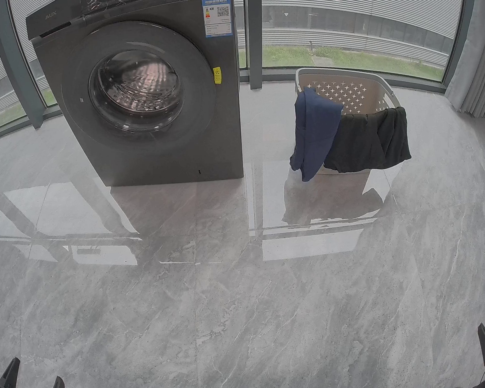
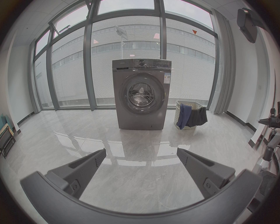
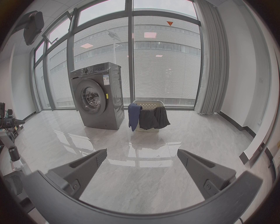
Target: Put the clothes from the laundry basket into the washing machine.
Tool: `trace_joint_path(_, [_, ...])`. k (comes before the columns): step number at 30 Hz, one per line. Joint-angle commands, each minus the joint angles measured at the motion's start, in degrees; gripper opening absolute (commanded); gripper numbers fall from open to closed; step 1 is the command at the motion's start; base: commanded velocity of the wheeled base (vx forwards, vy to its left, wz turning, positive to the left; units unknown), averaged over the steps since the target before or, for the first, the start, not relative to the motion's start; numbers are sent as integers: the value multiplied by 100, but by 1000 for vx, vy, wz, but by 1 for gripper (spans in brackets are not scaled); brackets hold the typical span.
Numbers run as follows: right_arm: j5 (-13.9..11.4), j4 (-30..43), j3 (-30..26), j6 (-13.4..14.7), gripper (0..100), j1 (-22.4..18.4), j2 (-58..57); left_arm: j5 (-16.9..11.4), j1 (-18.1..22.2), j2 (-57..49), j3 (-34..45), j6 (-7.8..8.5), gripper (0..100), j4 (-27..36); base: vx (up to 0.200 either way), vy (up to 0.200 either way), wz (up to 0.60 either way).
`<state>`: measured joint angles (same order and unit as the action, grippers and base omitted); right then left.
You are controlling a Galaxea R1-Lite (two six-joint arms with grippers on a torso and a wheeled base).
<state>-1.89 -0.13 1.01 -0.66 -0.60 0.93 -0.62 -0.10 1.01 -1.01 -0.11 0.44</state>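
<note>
Soft daylight comes in through the big windows (image 1: 351, 16) behind the washing machine (image 1: 140, 94), so the room is bright all over. The shiny floor (image 1: 252, 313) acts like a mirror: it shows white patches of window glare and a dim reflection in front of the laundry basket (image 1: 351, 91), and the shadows are faint. In both wrist views the room bends into a round shape, straight lines curve, and the corners go dark.

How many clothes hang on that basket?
2: a blue garment draped over the laundry basket's rim nearer the washing machine, a black garment beside it. More may lie inside.
</note>
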Motion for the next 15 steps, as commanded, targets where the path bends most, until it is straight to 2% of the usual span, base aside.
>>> trace_joint_path(1, [-13,5,-92,-13,100,7,4,1,1,-48,84,-7,100,0,0,0,0])
trace_joint_path(6, [-13,-4,-92,-13,100,7,-5,1,1,-48,84,-24,100,0,0,0,0])
trace_joint_path(10, [-4,-4,-101,-4,100,7,-5,18,1,-48,84,-112,100,0,0,0,0])
trace_joint_path(15, [-4,-4,-101,4,100,7,-5,18,1,-48,84,-112,100,0,200,0,0])
